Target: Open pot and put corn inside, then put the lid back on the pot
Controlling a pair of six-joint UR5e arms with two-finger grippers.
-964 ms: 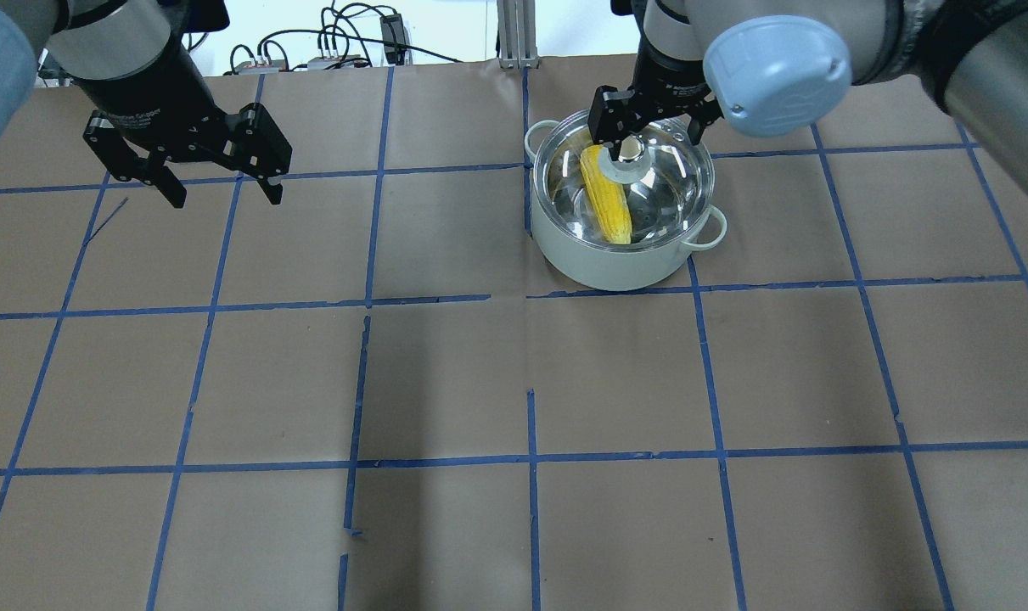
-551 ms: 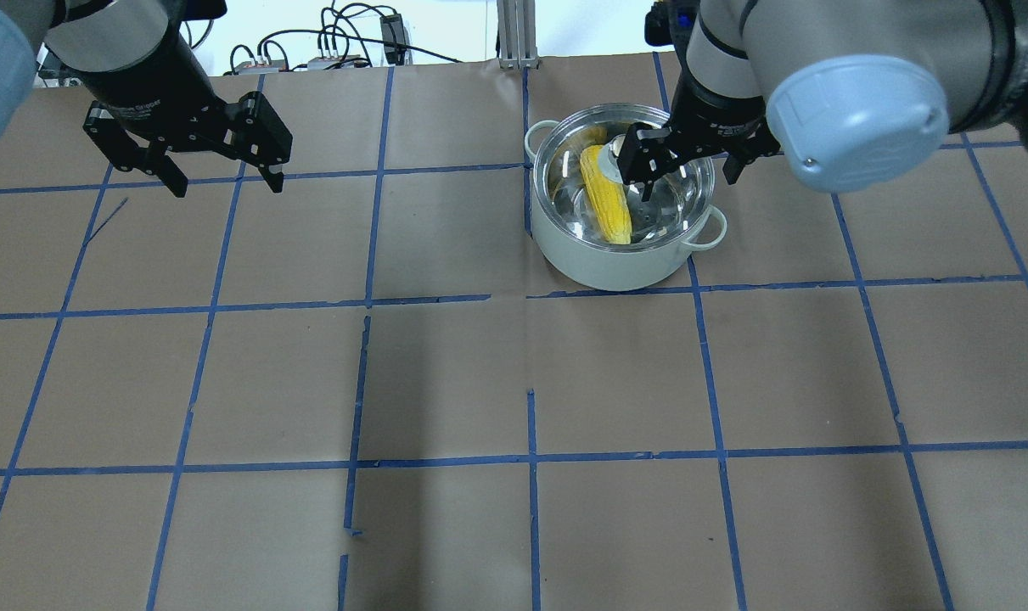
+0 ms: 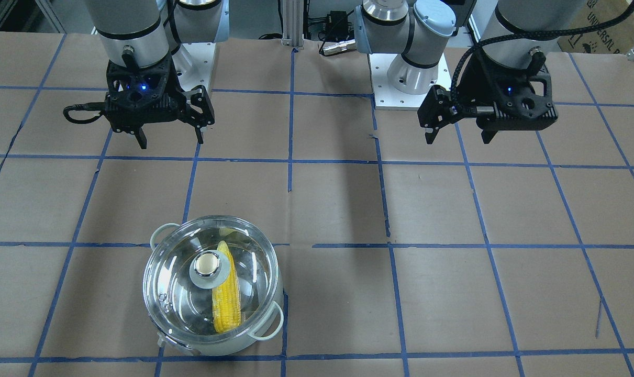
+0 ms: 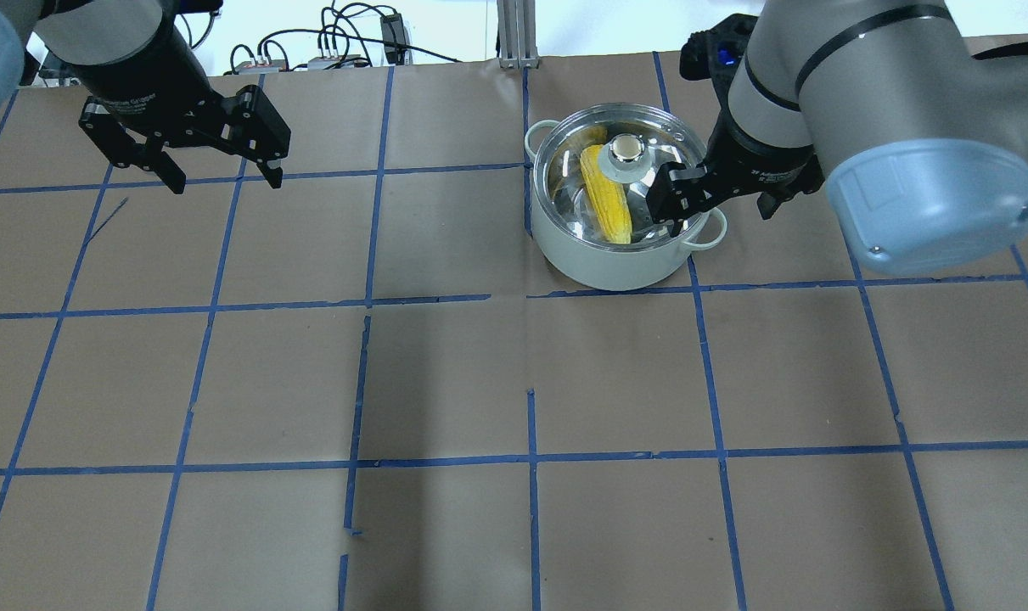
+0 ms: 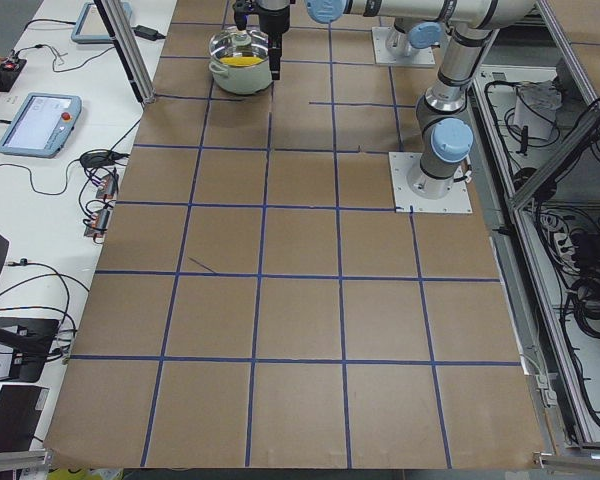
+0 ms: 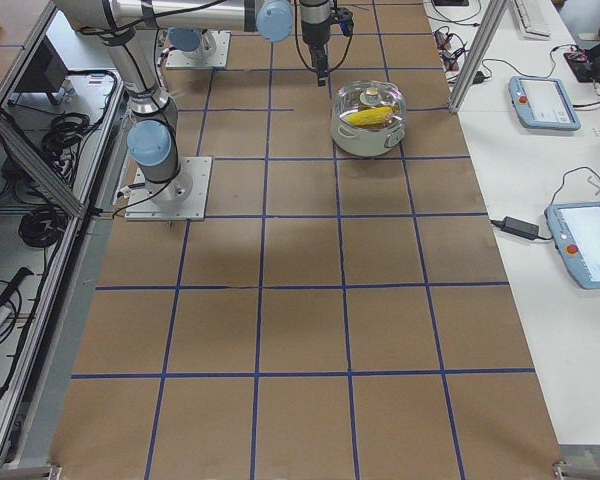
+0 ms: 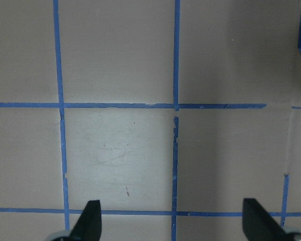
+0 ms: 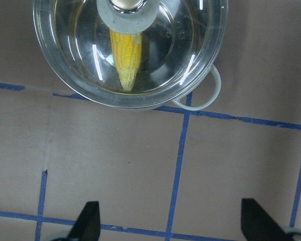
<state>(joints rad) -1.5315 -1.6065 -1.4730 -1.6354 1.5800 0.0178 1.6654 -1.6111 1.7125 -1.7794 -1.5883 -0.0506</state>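
The pot [image 4: 598, 265] stands on the far right-centre of the table, with the clear glass lid [image 4: 626, 149] seated on it. The yellow corn [image 4: 609, 199] lies inside, seen through the glass. My right gripper [image 4: 721, 216] is open and empty, raised off the pot's right side, clear of the lid. In the right wrist view the lid [image 8: 128, 7], corn [image 8: 126, 57] and pot handle [image 8: 203, 98] sit beyond the open fingertips [image 8: 88, 218]. My left gripper [image 4: 225, 182] is open and empty over bare table at the far left. In the front view, the pot [image 3: 243, 343] and corn [image 3: 226, 301] show too.
The table is brown paper with a blue tape grid [image 4: 530, 458]. Cables and a metal post [image 4: 514, 34] lie beyond the far edge. Tablets [image 6: 545, 100] lie on side benches. The left wrist view shows only paper and tape [image 7: 175, 105].
My right gripper has left the lid knob and drawn back to the right of the pot, toward the robot. The lid stays on the pot. The left gripper has barely moved.
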